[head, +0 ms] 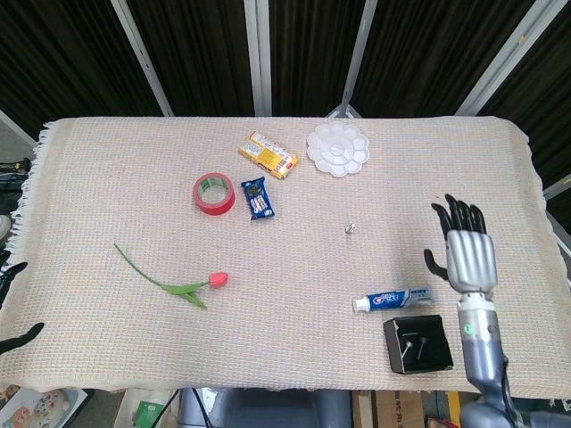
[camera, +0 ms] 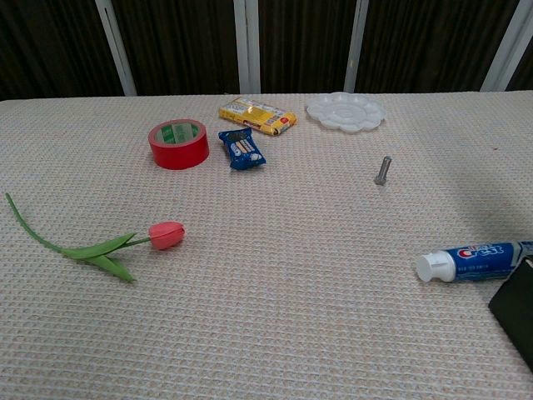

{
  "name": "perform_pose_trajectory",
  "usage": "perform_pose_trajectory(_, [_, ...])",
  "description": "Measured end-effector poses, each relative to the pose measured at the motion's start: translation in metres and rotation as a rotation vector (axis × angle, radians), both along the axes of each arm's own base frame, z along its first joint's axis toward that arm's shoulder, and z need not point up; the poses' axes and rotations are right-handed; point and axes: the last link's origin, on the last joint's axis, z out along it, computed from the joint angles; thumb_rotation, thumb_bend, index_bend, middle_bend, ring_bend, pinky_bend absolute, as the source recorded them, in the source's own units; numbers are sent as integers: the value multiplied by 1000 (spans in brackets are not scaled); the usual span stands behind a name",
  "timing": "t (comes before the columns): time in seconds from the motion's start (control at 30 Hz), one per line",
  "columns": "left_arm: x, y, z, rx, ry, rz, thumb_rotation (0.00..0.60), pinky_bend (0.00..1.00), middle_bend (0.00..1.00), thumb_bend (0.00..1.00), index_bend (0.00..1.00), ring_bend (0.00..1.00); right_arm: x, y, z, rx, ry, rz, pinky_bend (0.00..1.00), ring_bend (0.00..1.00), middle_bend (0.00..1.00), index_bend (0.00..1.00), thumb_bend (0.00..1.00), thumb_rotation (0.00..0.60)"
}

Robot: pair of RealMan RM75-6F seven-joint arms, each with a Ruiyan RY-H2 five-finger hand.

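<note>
a beige woven cloth covers the surface (head: 107, 178); dark slatted panels (head: 196, 53) stand behind. right hand (head: 466, 254), fingers spread, holds nothing, at 3 o'clock from the bolt (head: 351, 228), seemingly upright; toothpaste (head: 393, 300) nearby.

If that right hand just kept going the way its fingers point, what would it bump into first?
Probably nothing: the right hand points toward the far edge of the table, over bare cloth. The palette lies well off to its left, though height is hard to judge.
</note>
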Motion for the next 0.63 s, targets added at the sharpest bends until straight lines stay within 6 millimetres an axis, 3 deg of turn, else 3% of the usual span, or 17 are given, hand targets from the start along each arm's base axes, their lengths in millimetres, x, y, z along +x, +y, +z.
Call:
perform_pose_trajectory(0.17, [0,-1,-1,-4,3,4,600,0,0,241,160,0,-30,63,1,32,-65,6,62,70,76,139,276,600])
perform_pose_trajectory(0.27, [-1,0,-1,-7,4,9,600,0,0,241,160,0,-41,85,3,16,-40,33,61,67,76,130,275,600])
perform_pose_trajectory(0.43, [-1,0,-1,-6,5,11,600,0,0,242,159,0,-49,98,6,-14,28,100,58,62,68,124,275,600])
perform_pose_trajectory(0.63, [-1,0,-4,-18,9,5,600,0,0,241,159,0,-53,100,8,-27,41,125,55,62,61,112,275,600])
